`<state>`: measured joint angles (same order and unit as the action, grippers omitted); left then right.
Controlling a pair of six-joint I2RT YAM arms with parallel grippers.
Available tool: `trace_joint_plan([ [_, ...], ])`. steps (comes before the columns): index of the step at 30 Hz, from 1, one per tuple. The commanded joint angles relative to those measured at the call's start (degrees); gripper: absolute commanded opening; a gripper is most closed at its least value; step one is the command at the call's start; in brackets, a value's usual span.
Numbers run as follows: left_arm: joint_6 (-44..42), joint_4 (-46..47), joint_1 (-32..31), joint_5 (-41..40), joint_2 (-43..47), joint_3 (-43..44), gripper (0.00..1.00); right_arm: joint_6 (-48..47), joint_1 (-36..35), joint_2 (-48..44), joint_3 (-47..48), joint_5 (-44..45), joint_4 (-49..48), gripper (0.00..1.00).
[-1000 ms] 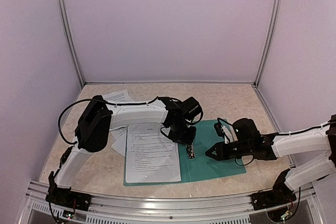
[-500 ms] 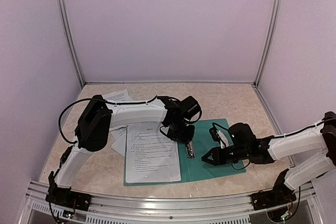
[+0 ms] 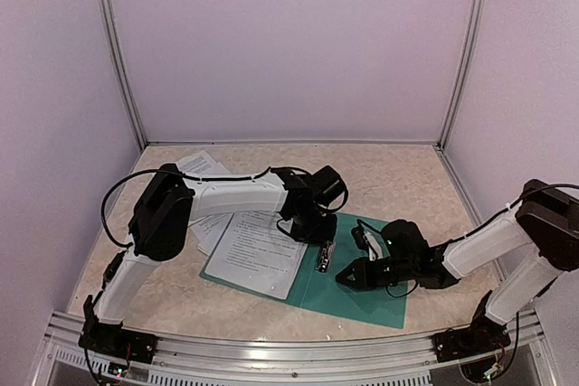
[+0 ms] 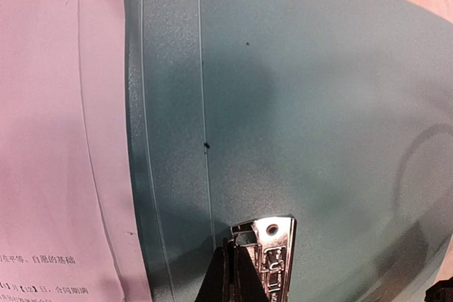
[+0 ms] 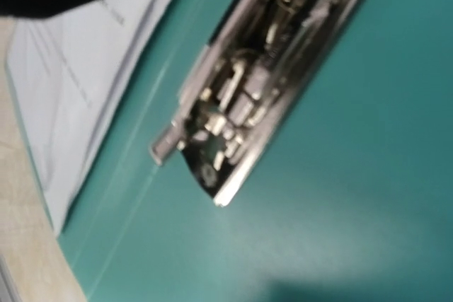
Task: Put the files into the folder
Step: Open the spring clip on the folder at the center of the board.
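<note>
Open teal folder (image 3: 362, 303), metal clip (image 3: 325, 258), perhaps one sheet (image 3: 258, 255)

Teal-green folder (image 3: 362, 300), white files (image 3: 258, 255) with black text, silver clip (image 3: 325, 258), mottled beige table (image 3: 407, 178)

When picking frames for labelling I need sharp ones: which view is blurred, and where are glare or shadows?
Right wrist: blurred throughout, the clip smeared, with bright glints. Left wrist: sharp, print on the sheet readable, a soft shadow low right on the folder. Top external: even light, sharp, no glare.
</note>
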<state>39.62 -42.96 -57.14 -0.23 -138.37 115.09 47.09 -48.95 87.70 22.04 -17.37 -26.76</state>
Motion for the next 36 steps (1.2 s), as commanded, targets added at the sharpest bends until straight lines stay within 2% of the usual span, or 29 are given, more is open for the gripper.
trace_joint_plan([
  [1, 0.8, -0.6, -0.1, -0.1, -0.3, -2.0, 0.00, 3.3, -0.6, 2.7, -1.0, -1.9, -8.6, 0.17],
  [6, 2.0, -0.1, -0.3, -0.1, 0.5, -2.6, 0.00, 5.0, -0.5, 3.8, -2.8, -2.2, -14.1, 0.17],
  [10, 3.7, 2.0, -0.2, 3.7, 2.3, -4.7, 0.00, 6.1, -0.5, 5.7, -4.1, -2.0, -19.7, 0.18],
  [19, 3.7, 5.1, 2.1, 10.8, 5.9, -8.4, 0.00, 12.0, -0.5, 18.0, -8.4, -6.4, -43.0, 0.20],
  [22, 3.6, 6.3, 2.9, 12.5, 7.1, -9.0, 0.00, 13.3, -0.6, 21.2, -8.3, -7.5, -47.5, 0.20],
  [26, 2.4, 5.2, 2.9, 12.0, 6.8, -7.0, 0.00, 12.7, -0.5, 21.0, -7.7, -7.2, -46.0, 0.20],
  [33, 2.7, 3.8, 3.0, 11.7, 3.8, -2.2, 0.00, 8.2, -1.5, 13.3, -5.7, -2.8, -30.5, 0.23],
  [36, 2.7, 3.3, 3.2, 11.9, 2.7, -0.2, 0.00, 6.9, -1.7, 11.5, -5.4, -1.1, -27.1, 0.24],
])
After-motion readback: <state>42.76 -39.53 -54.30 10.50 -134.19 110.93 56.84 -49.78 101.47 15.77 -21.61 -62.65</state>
